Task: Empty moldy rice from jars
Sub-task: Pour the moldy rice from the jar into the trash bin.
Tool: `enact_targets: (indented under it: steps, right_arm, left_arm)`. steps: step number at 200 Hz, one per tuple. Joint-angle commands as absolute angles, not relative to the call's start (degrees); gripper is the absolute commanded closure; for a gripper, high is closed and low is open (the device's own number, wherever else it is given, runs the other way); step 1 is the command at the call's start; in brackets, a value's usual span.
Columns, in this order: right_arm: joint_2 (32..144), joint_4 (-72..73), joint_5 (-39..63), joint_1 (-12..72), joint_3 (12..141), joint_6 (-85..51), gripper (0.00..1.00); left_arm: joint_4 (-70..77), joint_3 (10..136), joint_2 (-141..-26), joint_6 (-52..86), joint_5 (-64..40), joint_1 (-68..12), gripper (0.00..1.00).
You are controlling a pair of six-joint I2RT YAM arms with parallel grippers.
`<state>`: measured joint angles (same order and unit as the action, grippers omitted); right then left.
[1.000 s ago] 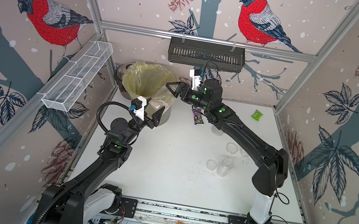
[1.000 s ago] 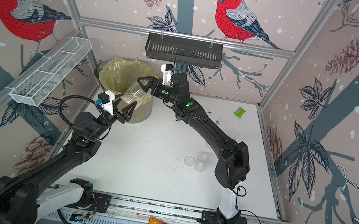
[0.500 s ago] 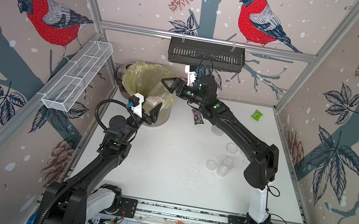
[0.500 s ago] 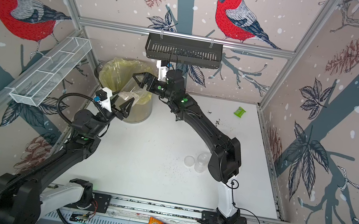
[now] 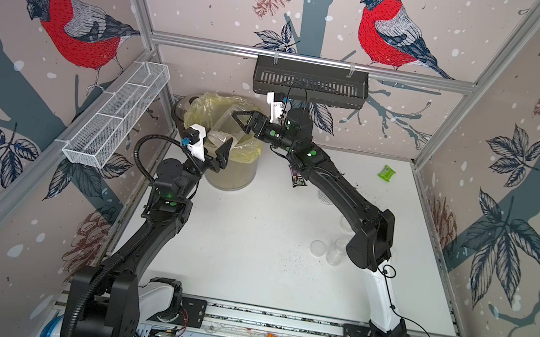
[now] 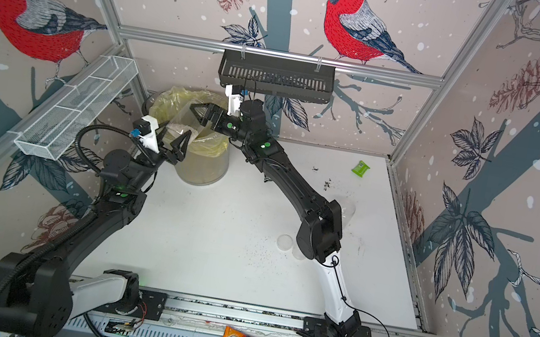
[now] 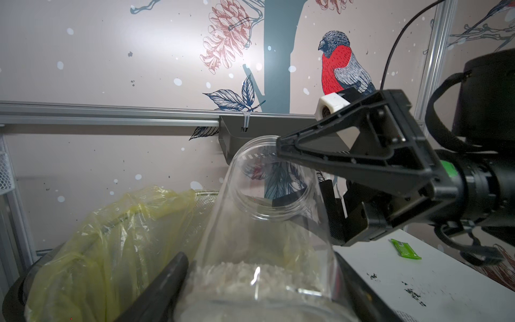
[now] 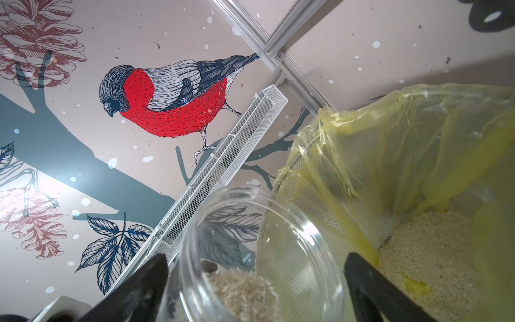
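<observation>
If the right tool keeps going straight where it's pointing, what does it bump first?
Probably the clear jar, right at its open mouth. The left tool holds it tilted over the yellow-bagged bin, and the right tool sits with open jaws either side.

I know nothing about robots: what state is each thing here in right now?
jar: lid off, tilted, held above the bin.
moldy rice: some in the jar's base end, more in the bin.
bin: lined with a yellow bag.
left gripper: shut on the jar.
right gripper: open, fingers either side of the jar's mouth.
slim jar: upright on the table, lid off, looks empty.
</observation>
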<state>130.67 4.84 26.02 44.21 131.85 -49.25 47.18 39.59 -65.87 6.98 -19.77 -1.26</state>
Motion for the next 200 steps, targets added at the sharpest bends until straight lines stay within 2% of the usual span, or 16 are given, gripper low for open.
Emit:
enact_targets:
  steps: [1,46,105,200]
  right_arm:
    - [131.3,9.1,27.3,44.1,132.6,-49.5,0.0]
    - [131.8,13.0,26.1,42.3,132.6,-50.6,0.0]
    - [130.7,8.8,22.1,40.2,132.5,-48.9,0.0]
    - [117.6,14.2,19.4,38.0,114.4,-45.0,0.0]
  left_arm:
    - [47.4,41.4,-66.9,5.0,-21.0,-0.9,0.63]
    - [43.4,44.8,-69.0,2.7,-21.1,-0.5,0.64]
    - [36.6,48.2,-69.4,-0.7,-20.4,0.2,0.64]
    - [14.7,63.3,-74.1,-8.1,-19.4,0.7,0.67]
